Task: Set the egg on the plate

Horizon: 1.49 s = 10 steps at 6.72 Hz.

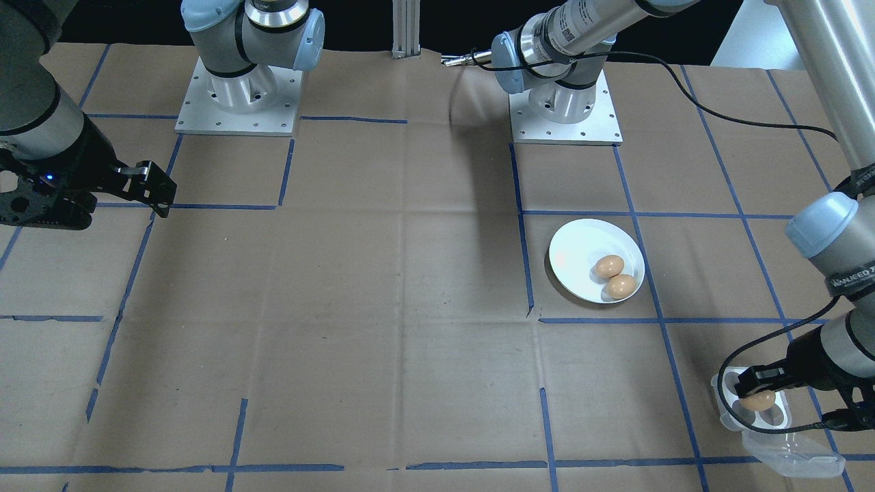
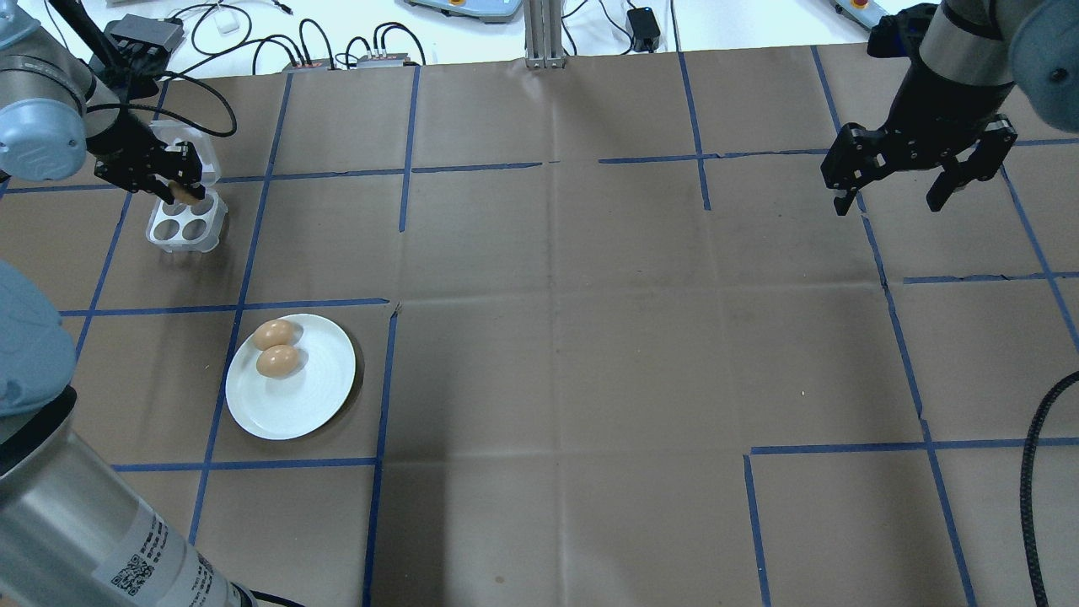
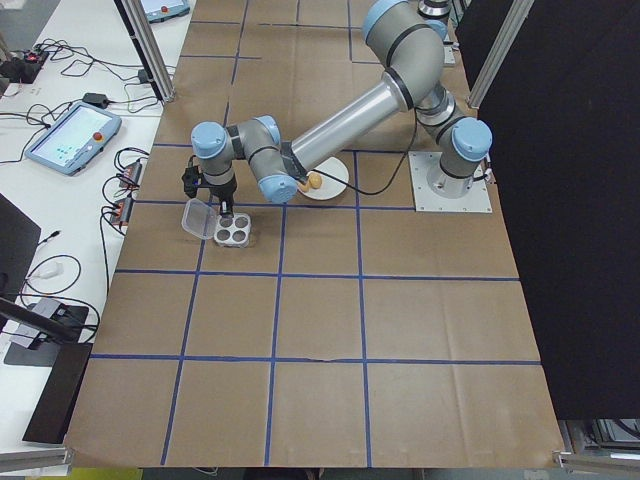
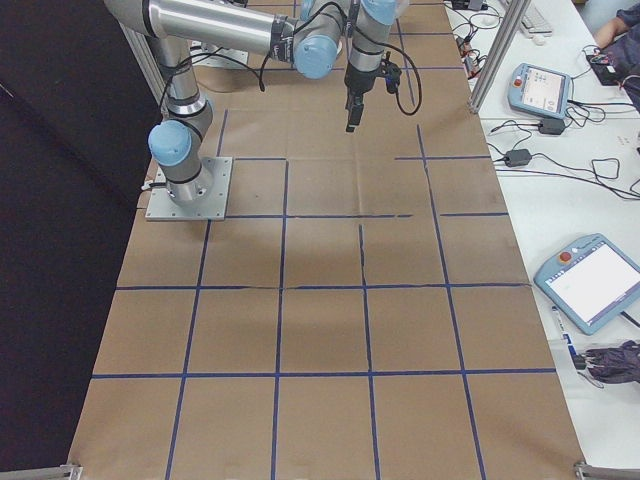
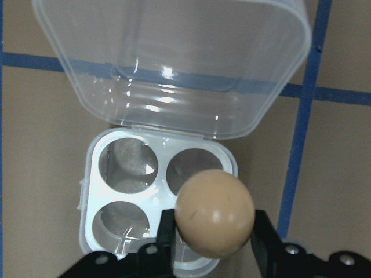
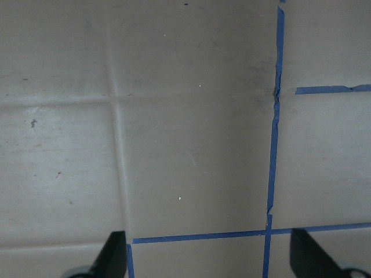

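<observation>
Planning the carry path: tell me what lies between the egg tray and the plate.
Nothing but brown paper and two blue tape lines between the egg tray and plate, clearest in the overhead view.

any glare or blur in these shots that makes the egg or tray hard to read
Left wrist view: glare streaks on the clear lid, but the egg held in the left gripper is sharp. Front-facing view: the plate is slightly blown out. Left side view: the egg tray is small, its cups only coarsely resolved.
</observation>
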{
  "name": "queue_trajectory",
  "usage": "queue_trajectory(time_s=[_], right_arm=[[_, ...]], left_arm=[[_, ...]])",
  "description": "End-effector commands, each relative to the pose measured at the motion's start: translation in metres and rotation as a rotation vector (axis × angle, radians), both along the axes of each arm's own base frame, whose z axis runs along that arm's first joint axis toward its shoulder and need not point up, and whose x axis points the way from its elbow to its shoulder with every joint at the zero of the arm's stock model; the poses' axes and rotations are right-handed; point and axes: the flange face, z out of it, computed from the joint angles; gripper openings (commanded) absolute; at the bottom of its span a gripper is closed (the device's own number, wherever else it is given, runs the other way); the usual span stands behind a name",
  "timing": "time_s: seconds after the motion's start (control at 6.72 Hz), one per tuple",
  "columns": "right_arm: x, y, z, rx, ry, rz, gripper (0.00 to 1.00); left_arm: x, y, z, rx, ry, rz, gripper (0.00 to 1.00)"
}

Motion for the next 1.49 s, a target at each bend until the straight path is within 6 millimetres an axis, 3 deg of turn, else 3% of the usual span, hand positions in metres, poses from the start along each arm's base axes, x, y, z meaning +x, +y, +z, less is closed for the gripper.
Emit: queue_trajectory(time_s=[0.0,0.3,0.59,0.89,1.04,1.19,1.34], right_arm=[[0.0,0.0,0.0,0.0,0.0,0.0,1.0],[0.0,0.0,0.0,0.0,0.0,0.0,1.0],[0.0,0.0,0.0,0.0,0.0,0.0,1.0],[0.0,0.0,0.0,0.0,0.0,0.0,1.0],[0.0,0.0,0.0,0.0,0.0,0.0,1.0],[0.0,0.0,0.0,0.0,0.0,0.0,1.0],[0.0,0.0,0.0,0.0,0.0,0.0,1.0]], left_arm=[[-0.023,0.023,0.029,0.031,0.078,0.002,0.01],[-0.051,0.075,0.028,0.102,0.142,0.029,0.01],[-0.109,0.142,0.022,0.156,0.202,0.069,0.01],[-0.151,0.191,-0.008,0.236,0.246,0.052,0.01],[-0.16,0.208,-0.022,0.27,0.261,0.052,0.04],[-0.162,0.213,-0.029,0.287,0.269,0.052,0.12],[-0.162,0.214,-0.03,0.291,0.267,0.041,0.46]])
